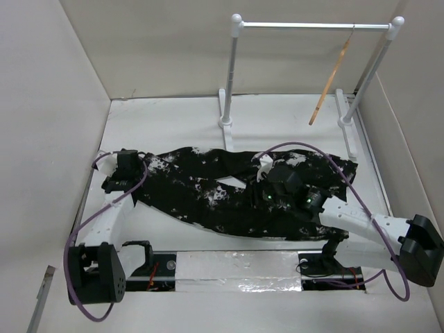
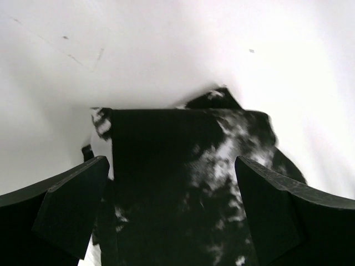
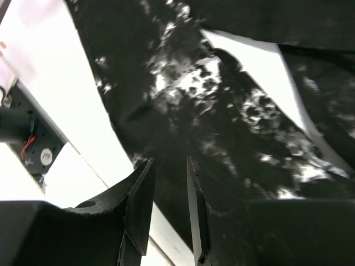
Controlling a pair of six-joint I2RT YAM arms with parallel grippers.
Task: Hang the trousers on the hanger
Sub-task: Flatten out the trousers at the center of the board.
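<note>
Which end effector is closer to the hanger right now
Right. The right end effector sits over the trousers, below the hanger; the left end effector is at the far cuff end.
</note>
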